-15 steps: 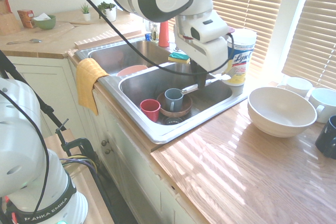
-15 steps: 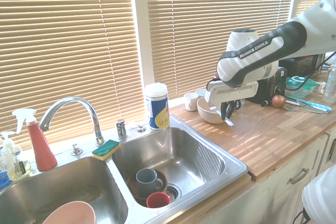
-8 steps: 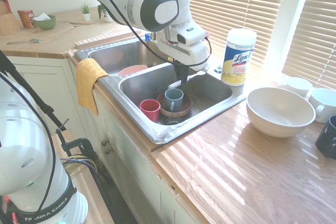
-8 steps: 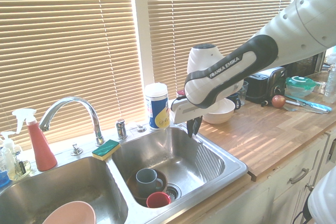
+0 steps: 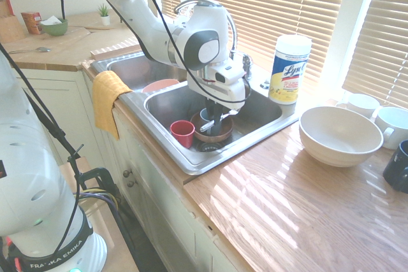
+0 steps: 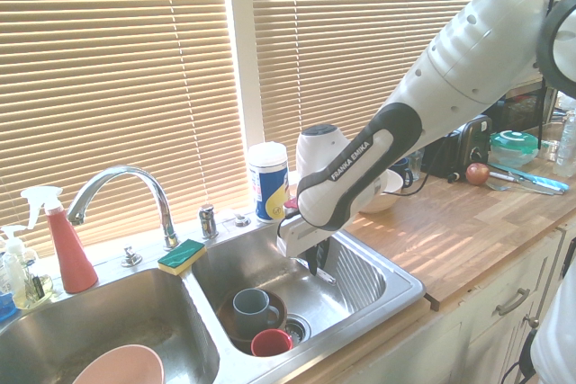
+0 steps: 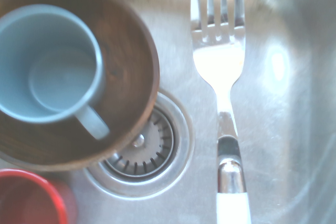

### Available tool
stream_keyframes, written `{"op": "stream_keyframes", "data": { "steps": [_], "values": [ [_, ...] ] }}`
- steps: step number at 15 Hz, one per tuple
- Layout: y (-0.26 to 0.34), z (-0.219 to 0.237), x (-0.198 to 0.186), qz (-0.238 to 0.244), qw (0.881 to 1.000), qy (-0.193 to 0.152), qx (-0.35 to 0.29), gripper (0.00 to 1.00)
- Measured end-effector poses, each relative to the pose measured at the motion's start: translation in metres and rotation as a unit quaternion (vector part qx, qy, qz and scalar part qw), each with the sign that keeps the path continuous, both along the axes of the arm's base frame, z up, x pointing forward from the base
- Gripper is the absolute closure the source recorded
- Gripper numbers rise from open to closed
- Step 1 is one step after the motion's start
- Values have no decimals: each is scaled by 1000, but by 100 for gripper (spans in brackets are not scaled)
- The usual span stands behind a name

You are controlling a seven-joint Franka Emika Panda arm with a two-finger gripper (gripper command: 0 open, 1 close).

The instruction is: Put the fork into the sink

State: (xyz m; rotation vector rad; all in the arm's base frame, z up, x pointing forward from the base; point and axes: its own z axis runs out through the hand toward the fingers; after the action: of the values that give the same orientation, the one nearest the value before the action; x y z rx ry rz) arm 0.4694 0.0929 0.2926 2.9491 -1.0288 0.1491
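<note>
One gripper (image 5: 215, 121) on my arm, jaws pinched on the fork (image 7: 221, 72), pointing down into the sink's (image 5: 191, 160) right basin | fork: white handle, silver tines, hanging over bare steel beside the drain (image 7: 139, 153) | grey-blue mug (image 7: 47, 66) inside brown bowl (image 7: 131, 77), red cup (image 5: 183, 132) beside it | white bowl (image 5: 341, 135) on counter.

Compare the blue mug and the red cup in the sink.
The blue mug is pale grey-blue and sits inside a brown bowl; the red cup stands on the sink floor beside it. The mug shows a handle; the cup shows none. Both are upright and look empty.
</note>
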Motion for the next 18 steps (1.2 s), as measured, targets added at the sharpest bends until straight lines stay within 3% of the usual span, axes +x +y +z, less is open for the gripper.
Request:
{"op": "stream_keyframes", "data": {
  "steps": [5, 11, 12, 18],
  "values": [
    [2, -57, -1, 1, 1000, 29, -8, 100],
    [4, -81, 0, -3, 999, 43, -13, 100],
    [4, -84, 0, -3, 999, 45, -14, 0],
    [0, -89, 0, -10, 999, 45, -18, 0]
  ]
}}
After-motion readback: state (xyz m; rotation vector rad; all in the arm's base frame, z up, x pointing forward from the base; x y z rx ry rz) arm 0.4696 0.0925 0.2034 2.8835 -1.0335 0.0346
